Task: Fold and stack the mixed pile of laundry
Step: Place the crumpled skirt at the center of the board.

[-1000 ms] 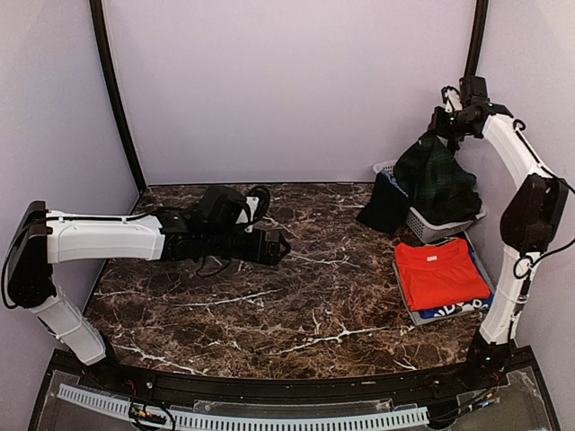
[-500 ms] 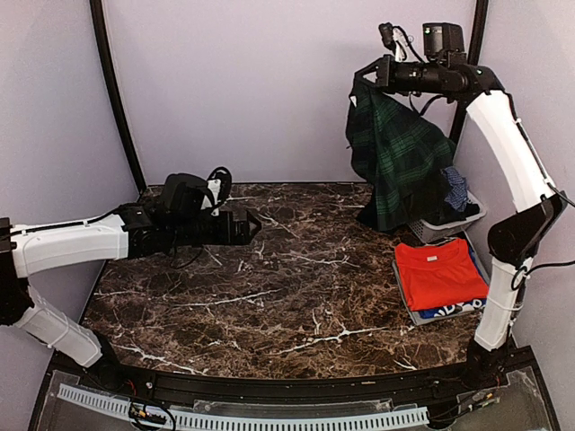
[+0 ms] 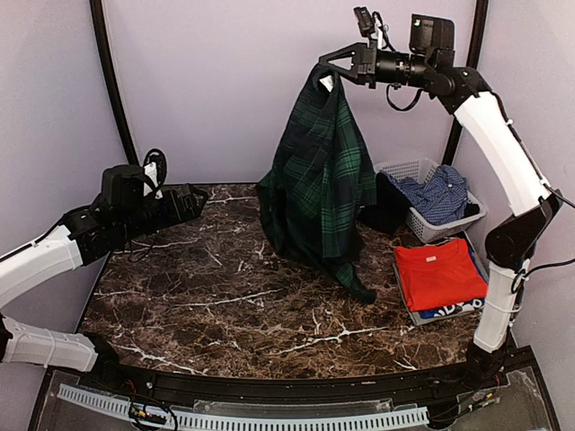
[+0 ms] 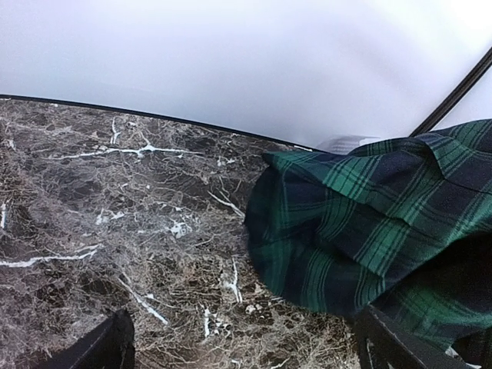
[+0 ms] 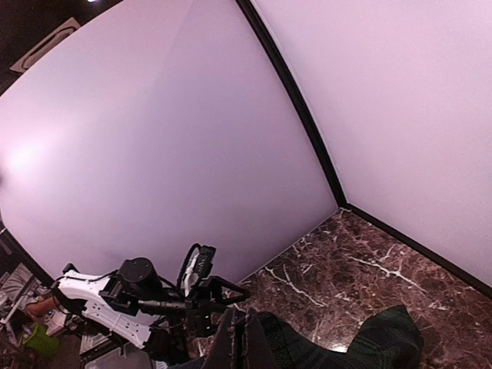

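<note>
My right gripper (image 3: 326,65) is high over the back of the table, shut on the top edge of the dark green tartan skirt (image 3: 316,184). The skirt hangs down full length and its lower hem rests on the marble. The right wrist view shows the closed fingers (image 5: 238,344) pinching that tartan cloth (image 5: 350,346). My left gripper (image 3: 199,197) hovers at the left, open and holding nothing; its wrist view has the skirt (image 4: 361,223) just ahead of its spread fingers (image 4: 108,350). A red-orange T-shirt (image 3: 440,273) lies folded on a blue T-shirt (image 3: 455,310).
A white slotted basket (image 3: 429,224) at the back right holds a light blue patterned shirt (image 3: 440,193); a black garment (image 3: 384,206) hangs at its left side. The folded shirts sit on a grey tray (image 3: 415,316) at the right edge. Purple walls enclose the marble table (image 3: 225,296).
The right arm has lifted the tartan skirt out of the basket and swung it left and up, so it hangs over the table. The left arm has drawn back to the left.
</note>
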`<state>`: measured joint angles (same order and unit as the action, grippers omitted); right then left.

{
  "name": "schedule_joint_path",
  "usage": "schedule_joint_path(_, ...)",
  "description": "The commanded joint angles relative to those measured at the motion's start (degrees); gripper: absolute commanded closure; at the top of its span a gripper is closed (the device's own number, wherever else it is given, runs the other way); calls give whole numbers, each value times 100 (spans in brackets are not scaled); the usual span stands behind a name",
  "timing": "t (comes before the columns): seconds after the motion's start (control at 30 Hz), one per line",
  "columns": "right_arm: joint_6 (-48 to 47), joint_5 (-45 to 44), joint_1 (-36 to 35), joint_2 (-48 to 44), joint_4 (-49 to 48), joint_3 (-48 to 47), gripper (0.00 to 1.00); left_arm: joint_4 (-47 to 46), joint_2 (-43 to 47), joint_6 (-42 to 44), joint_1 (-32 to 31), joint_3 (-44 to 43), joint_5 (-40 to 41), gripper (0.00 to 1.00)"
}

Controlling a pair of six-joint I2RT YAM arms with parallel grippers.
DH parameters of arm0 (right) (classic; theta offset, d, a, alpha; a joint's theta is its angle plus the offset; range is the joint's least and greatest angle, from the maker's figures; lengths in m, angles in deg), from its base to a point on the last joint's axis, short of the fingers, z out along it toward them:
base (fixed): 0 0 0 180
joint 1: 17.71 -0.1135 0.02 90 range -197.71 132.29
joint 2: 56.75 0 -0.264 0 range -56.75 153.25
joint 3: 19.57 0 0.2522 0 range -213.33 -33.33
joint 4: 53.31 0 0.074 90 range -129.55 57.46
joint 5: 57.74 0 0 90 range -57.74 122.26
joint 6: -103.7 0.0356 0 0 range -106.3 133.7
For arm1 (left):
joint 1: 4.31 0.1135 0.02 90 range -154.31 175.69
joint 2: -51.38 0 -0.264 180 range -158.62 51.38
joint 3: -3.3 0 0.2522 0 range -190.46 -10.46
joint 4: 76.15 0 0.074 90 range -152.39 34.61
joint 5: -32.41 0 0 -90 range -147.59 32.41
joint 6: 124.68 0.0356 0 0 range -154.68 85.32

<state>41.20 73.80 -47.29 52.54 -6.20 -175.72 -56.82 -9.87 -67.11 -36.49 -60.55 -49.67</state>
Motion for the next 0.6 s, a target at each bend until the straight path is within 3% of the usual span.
schedule_joint_path(0.0,813,1180,5,-8,-1512,393,100,222,120,-36,115,86,74,1)
schedule_joint_path(0.1,361,1038,63,-244,-1280,1233,100,244,96,12,128,66,4,1)
schedule_joint_path(0.27,-293,224,431,-903,-1281,4043,98,379,-255,337,133,-6,-376,1)
schedule_joint_path(0.33,-664,-112,437,-849,-904,4842,66,429,-430,448,133,-13,-549,1)
schedule_joint_path(0.37,-848,-262,433,-749,-543,5001,56,428,-488,536,133,-11,-636,1)
schedule_joint_path(0.47,-1154,-760,383,-768,-182,5691,40,476,-786,645,127,-3,-1157,1)
schedule_joint_path(0.57,-1245,-1184,348,-1106,-239,6291,34,463,-1023,774,116,62,-1678,1)
